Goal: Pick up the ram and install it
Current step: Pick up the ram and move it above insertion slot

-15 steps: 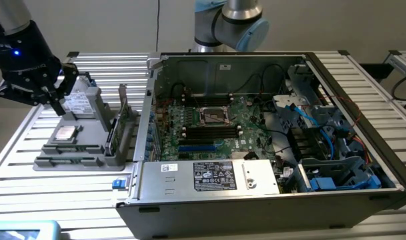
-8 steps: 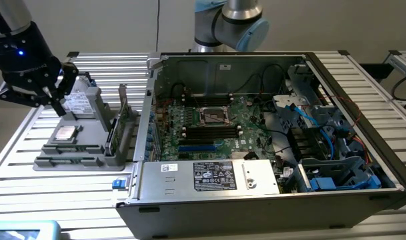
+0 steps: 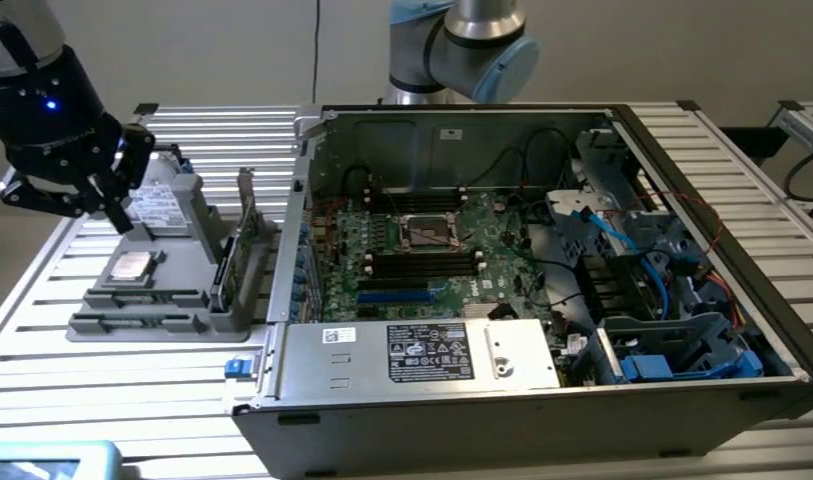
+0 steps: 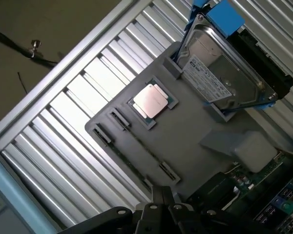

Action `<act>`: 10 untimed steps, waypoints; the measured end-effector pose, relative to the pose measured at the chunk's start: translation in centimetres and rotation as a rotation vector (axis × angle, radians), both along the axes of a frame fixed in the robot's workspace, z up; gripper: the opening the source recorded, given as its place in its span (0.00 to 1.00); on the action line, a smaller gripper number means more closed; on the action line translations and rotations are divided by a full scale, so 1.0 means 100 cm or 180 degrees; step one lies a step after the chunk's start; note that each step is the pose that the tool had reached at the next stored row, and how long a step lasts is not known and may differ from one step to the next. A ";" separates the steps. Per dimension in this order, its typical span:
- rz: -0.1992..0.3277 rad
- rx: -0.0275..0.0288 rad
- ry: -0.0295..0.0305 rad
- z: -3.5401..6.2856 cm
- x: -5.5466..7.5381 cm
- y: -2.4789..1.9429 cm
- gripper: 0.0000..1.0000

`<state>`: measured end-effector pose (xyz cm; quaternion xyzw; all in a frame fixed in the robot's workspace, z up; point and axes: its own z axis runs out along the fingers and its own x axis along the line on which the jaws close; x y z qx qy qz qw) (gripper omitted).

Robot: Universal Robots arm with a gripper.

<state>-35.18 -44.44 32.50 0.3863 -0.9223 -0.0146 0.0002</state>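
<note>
1. The gripper (image 3: 114,217) (image 4: 161,210) is clenched, its fingertips pressed together. I can make out nothing between them. It hangs high over the front part of the gray holder (image 3: 179,330) (image 4: 195,146), on the exterior view's left.
2. The holder carries a silver-topped processor (image 3: 130,265) (image 4: 151,100) lying flat in its square pocket. The hard drive stands in a blue-edged caddy at the back. A green expansion card (image 3: 246,235) stands upright along the side at the exterior view's right.
3. I take the ram (image 3: 137,322) to be the thin dark-green strip set edge-up in the holder's frontmost slot, well apart from the gripper. A second strip like it (image 3: 146,297) sits in the slot just behind.
4. The open computer case (image 3: 726,300) holds the motherboard (image 3: 420,250). Black memory slots (image 3: 422,263) lie on either side of its bare processor socket (image 3: 430,228). A labelled power supply (image 3: 420,352) runs along the near edge, and blue cables (image 3: 606,235) run toward the exterior view's right.
5. The case's wall rises just beside the expansion card, so that side of the holder is tight.
6. Bare slats of the table (image 3: 99,390) (image 4: 88,92) lie open in front of the holder and at the exterior view's left.
</note>
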 end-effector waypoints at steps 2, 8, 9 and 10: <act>0.0118 0.0000 0.0000 -0.0003 0.000 0.0000 0.11; 0.0465 0.0000 0.0000 -0.0009 0.000 0.0000 0.11; 0.0522 0.0000 0.0000 -0.0010 0.000 0.0000 0.11; 0.0580 0.0000 0.0000 -0.0011 0.000 0.0000 0.11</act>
